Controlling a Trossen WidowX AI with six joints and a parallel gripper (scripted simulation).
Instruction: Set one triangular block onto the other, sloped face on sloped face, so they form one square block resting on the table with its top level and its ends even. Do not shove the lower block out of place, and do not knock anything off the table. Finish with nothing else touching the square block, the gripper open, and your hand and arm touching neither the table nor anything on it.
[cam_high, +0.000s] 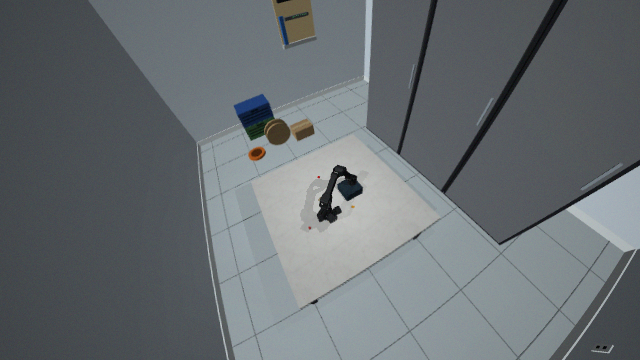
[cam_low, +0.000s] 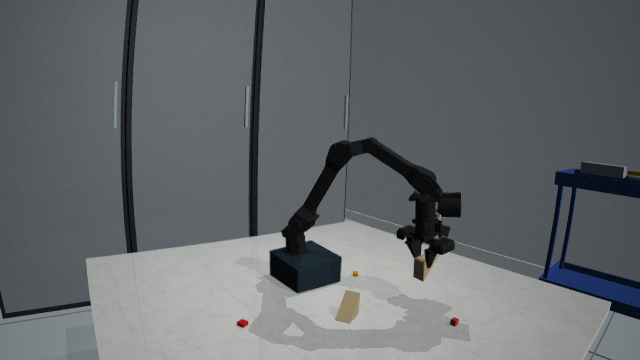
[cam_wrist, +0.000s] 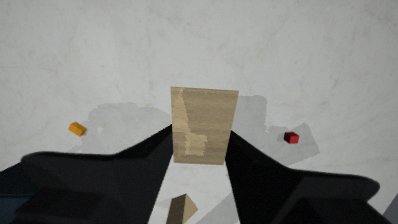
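While the black robot gripper (cam_low: 425, 254) hangs in the air over the pale marbled table (cam_low: 150, 300), it pinches one tan wooden triangular block (cam_low: 422, 266) tight between its two fingers. That block is lifted well off the table. In the wrist view its flat wooden face (cam_wrist: 204, 125) fills the middle, with a dark finger on each side.

The other tan wooden triangular block (cam_low: 348, 307) rests on the table with its slope facing up. In the exterior view it lies at about 8 o'clock from the held one, well apart. In the wrist view only its tip (cam_wrist: 181, 208) peeks in at 6 o'clock.

A small orange cube (cam_wrist: 77, 128) sits at 9 o'clock in the wrist view, and a small red cube (cam_wrist: 291, 137) sits at 3 o'clock. Both are clear of the path.

I think the carrying step is going on now. Next the arm must bring the held block over the resting one, turn it so slope meets slope, and come down softly. A hard bump could push the lower block away.
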